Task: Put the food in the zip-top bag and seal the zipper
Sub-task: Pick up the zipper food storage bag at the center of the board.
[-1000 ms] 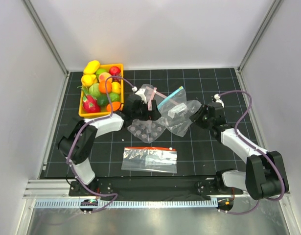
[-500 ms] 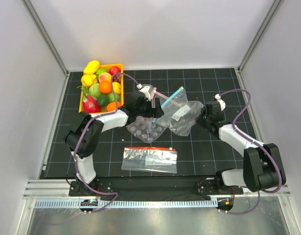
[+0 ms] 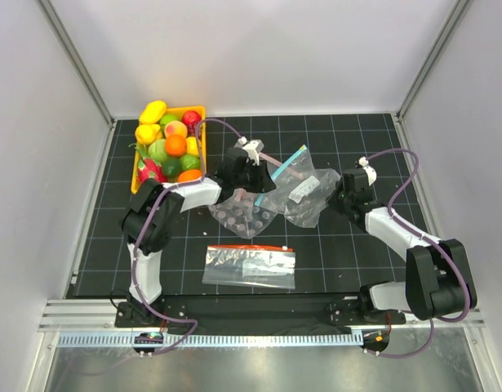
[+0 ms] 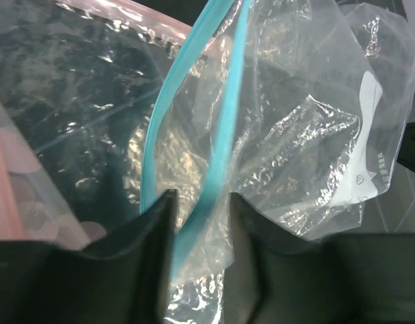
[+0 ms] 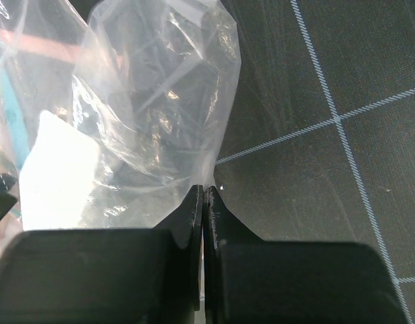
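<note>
The zip-top bag lies crinkled on the black mat, its teal zipper toward the back left and a white label on it. My left gripper is at the bag's mouth. In the left wrist view its jaws stand a little apart with the zipper running between them and a gap still showing. My right gripper is shut on the bag's right edge; the clear plastic is pinched at the fingertips. The food, toy fruit, sits in a yellow basket.
A dotted clear bag with a pink strip lies partly under the left gripper. A flat clear bag with a red-orange strip lies near the front. Grey walls and metal rails close in the mat on three sides.
The left gripper has moved right to the bag's mouth and its jaws have narrowed around the zipper. The right gripper has shut on the bag's edge.
</note>
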Controlling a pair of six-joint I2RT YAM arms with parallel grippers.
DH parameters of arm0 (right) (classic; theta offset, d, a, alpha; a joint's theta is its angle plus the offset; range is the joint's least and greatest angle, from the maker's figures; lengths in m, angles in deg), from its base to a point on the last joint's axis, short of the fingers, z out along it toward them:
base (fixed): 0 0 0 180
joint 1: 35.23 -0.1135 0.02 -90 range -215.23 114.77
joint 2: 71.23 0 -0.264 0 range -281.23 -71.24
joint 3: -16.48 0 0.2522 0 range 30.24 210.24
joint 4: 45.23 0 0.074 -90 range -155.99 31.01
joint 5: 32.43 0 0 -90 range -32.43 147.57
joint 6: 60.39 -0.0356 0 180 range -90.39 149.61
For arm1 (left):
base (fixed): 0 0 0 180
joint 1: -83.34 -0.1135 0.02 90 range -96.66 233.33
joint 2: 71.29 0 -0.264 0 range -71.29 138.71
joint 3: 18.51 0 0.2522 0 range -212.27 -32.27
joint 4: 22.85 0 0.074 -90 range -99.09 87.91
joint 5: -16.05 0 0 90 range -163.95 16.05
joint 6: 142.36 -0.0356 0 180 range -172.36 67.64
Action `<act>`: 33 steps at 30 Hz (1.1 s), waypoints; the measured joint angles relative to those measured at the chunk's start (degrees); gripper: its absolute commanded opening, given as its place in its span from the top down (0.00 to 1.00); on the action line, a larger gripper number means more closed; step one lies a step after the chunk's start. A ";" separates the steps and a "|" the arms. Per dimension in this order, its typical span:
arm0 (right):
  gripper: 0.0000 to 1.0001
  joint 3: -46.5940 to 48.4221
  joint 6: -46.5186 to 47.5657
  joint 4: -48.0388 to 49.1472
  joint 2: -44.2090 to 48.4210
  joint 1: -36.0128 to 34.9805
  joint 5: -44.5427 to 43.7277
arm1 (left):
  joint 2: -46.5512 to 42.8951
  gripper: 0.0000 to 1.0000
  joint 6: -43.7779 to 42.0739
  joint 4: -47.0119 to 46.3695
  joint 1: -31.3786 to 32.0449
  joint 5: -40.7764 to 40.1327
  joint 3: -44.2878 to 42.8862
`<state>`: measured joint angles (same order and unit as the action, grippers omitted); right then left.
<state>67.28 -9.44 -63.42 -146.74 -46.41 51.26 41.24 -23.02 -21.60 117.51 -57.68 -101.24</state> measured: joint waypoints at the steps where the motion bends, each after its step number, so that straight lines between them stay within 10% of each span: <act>1: 0.99 0.00 0.02 0.00 0.00 0.00 0.00 | 0.81 0.79 0.68 -0.22 0.00 1.01 -0.42; 4: 0.98 0.00 0.02 0.00 0.00 0.00 -0.04 | 2.47 1.00 2.51 -1.77 -0.02 4.55 -0.76; 7: 0.86 0.00 0.09 -0.15 0.63 0.00 -0.07 | 3.02 1.00 4.90 -3.54 0.02 8.02 -0.59; 8: 0.49 -0.04 0.17 -0.33 1.33 0.00 -0.07 | 2.86 1.00 5.22 -4.31 0.07 8.72 -0.46; 11: 0.21 -0.50 1.07 -0.44 5.62 0.00 -0.04 | 1.20 1.00 5.46 -5.25 0.81 8.72 0.79; 21: 0.20 -0.98 5.60 -2.01 25.55 -6.27 -6.80 | -5.81 1.00 -1.49 0.28 11.41 -6.36 2.21; 33: 0.27 2.32 7.21 -5.70 14.64 -9.79 -6.51 | -6.69 1.00 -10.97 7.39 23.91 -22.95 -1.01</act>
<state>69.59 -2.22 -69.12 -132.10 -56.20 44.75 34.55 -33.99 -14.21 141.42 -80.63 -102.25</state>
